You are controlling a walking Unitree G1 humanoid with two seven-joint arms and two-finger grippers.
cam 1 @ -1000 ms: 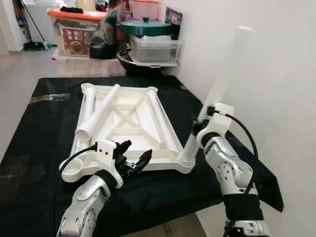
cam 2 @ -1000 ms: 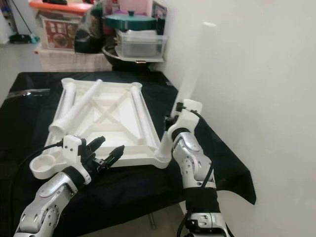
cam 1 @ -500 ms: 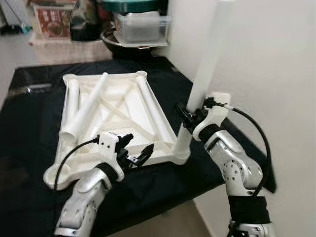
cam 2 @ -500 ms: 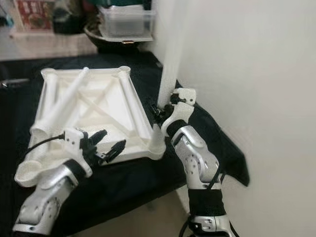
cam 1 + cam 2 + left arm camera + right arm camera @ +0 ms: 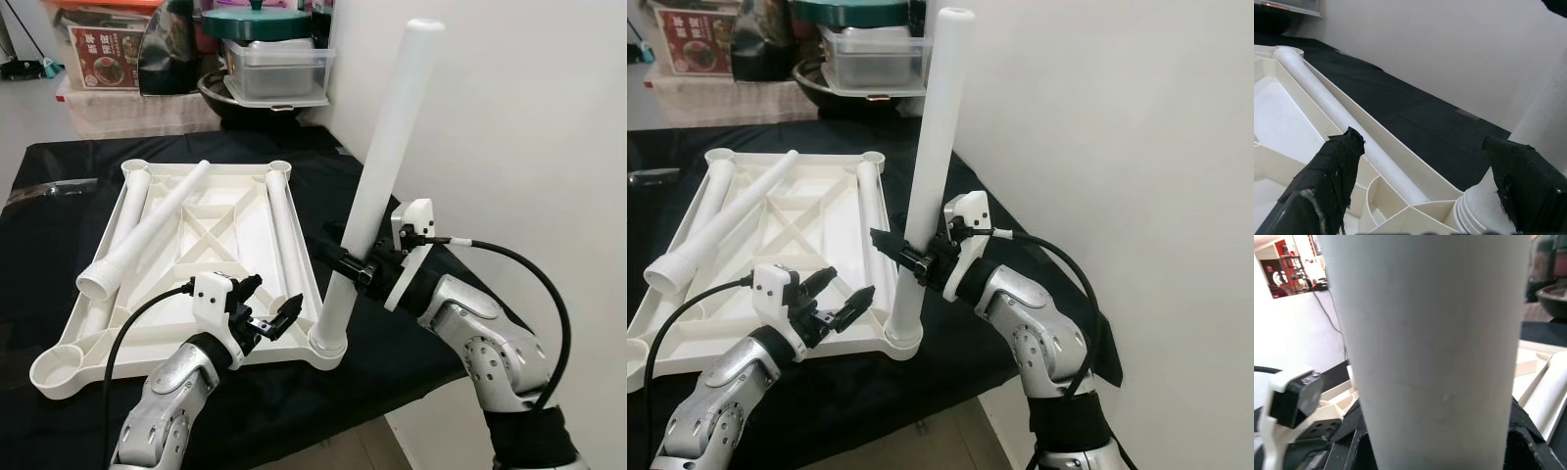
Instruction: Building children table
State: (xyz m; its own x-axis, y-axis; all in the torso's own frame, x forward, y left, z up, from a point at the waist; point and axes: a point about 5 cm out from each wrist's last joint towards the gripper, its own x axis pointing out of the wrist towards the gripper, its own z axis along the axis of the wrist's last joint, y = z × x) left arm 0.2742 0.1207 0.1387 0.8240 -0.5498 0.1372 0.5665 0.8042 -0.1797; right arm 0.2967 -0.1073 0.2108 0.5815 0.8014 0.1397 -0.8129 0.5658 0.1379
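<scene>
Left eye view has my right tool (image 5: 355, 262) clamped on a white table leg (image 5: 377, 186), low on its shaft, with the leg's foot seated in the near right corner socket (image 5: 328, 343) of the upturned white tabletop (image 5: 245, 227). The leg leans away from the tabletop, toward the wall, instead of standing straight. That lean is my main worry: if I push or twist while it is tilted, I judge the end could bind in the socket, pop out, or lever the light tabletop up off the black-covered counter (image 5: 59, 196). The grip is far below the leg's top, so any sideways slip of the fingers would swing the long free end toward the wall.

My left tool (image 5: 265, 315) hovers just above the tabletop's near edge, beside that socket, its fingers spread apart and holding nothing. In the left wrist view the fingertips (image 5: 1337, 161) stand on either side of the rim without pressing on it, so the tabletop is not braced and could slide.

Two more legs (image 5: 147, 230) lie loose inside the tabletop; one more lies along its right rail.
</scene>
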